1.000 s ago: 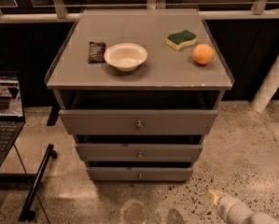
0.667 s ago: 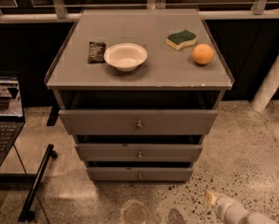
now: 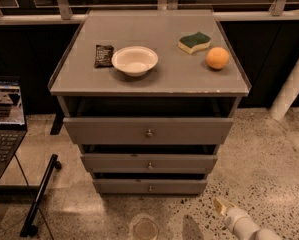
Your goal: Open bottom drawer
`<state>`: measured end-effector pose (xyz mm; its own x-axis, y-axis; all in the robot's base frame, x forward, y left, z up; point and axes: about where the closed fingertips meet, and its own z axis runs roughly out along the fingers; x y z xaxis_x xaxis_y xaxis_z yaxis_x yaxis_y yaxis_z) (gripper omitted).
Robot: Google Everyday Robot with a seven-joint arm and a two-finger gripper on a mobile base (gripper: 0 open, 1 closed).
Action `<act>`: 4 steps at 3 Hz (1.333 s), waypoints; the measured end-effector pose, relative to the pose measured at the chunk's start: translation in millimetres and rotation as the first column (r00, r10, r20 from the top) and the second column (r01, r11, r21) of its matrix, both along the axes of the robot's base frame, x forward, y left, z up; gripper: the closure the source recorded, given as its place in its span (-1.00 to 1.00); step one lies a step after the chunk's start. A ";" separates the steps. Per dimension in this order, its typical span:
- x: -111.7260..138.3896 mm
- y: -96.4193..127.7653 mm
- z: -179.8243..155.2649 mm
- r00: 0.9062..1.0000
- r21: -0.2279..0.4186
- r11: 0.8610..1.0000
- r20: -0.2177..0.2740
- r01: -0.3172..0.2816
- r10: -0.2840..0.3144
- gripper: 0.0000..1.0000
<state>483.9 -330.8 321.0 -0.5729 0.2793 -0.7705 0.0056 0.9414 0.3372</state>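
A grey cabinet holds three drawers. The bottom drawer [image 3: 150, 186] has the slimmest front, with a small round knob [image 3: 150, 188] at its centre, and stands out least of the three. The middle drawer [image 3: 149, 163] and the top drawer [image 3: 148, 130] above it stand a little further out. My gripper [image 3: 222, 206] is at the lower right, low above the floor, to the right of and below the bottom drawer and apart from it. Only its pale tip and white wrist show.
On the cabinet top [image 3: 79, 74] lie a dark packet [image 3: 103, 55], a white bowl [image 3: 134, 60], a green-and-yellow sponge [image 3: 194, 42] and an orange [image 3: 217, 58]. An open laptop [image 3: 4, 119] stands at the left with a black stand leg [image 3: 39, 194]. A white post [image 3: 291, 84] rises at the right.
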 end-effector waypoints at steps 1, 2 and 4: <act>17.7 15.0 -19.0 0.995 0.075 0.992 0.023 -0.099 0.098 1.00; 18.4 30.3 -11.0 0.986 0.115 0.980 0.051 -0.163 0.158 1.00; 31.7 31.3 -37.5 0.988 0.067 0.987 0.057 -0.146 0.142 1.00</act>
<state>515.6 -299.6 283.5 -0.5709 0.2517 -0.7815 -0.1477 0.9049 0.3993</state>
